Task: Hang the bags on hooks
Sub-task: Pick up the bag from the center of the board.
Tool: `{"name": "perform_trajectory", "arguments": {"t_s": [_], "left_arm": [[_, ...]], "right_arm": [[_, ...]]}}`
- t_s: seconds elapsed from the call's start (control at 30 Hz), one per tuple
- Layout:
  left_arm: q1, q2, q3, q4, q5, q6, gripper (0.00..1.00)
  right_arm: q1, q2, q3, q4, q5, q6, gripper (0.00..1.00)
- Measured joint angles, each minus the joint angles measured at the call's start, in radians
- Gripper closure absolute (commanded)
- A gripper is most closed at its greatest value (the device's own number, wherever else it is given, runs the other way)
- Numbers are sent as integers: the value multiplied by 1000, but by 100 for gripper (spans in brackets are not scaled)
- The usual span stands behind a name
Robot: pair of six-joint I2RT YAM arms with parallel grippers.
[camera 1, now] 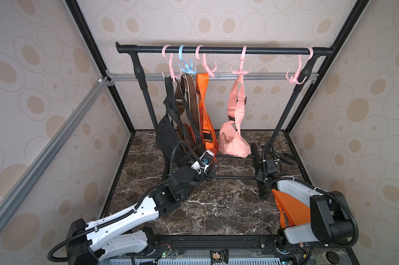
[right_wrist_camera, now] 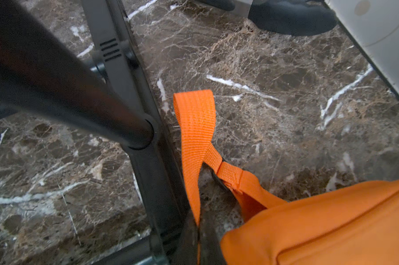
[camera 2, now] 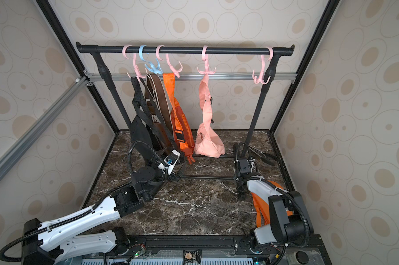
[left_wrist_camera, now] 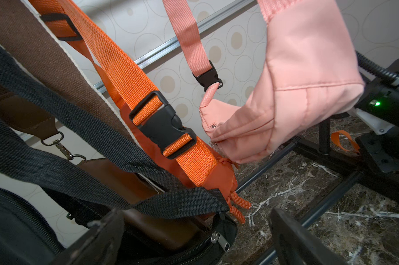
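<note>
Right claw (right_wrist_camera: pixel 197 229) is pinching the woven strap (right_wrist_camera: pixel 195 128) of the orange fabric bag (right_wrist_camera: pixel 320 224) lying on the marbled brown surface (right_wrist_camera: pixel 274 68), black metal rack foot (right_wrist_camera: pixel 148 183) crowding just beside; the white arm (camera 1: pixel 295 189) is hiding most of it from above. Left claw (left_wrist_camera: pixel 194 215) is gaping wide.

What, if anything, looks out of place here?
One orange bag lies on the marble surface by the right arm while four bags hang from the rail's hooks. Its strap is pinched in the right gripper; the hook at that end is bare.
</note>
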Motion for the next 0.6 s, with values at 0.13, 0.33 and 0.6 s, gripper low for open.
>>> {"name": "perform_trajectory", "arguments": {"t_s": [0.13, 0.33, 0.6], "left_arm": [[0, 0, 0, 0, 0, 1, 0], [0, -1, -6, 11, 27, 0, 0], [-2, -56, -112, 117, 233, 10, 0]], "right_arm": [[0, -58, -10, -29, 0, 2, 100], [0, -378, 9, -172, -6, -6, 100], [0, -717, 233, -326, -159, -70, 100]]}}
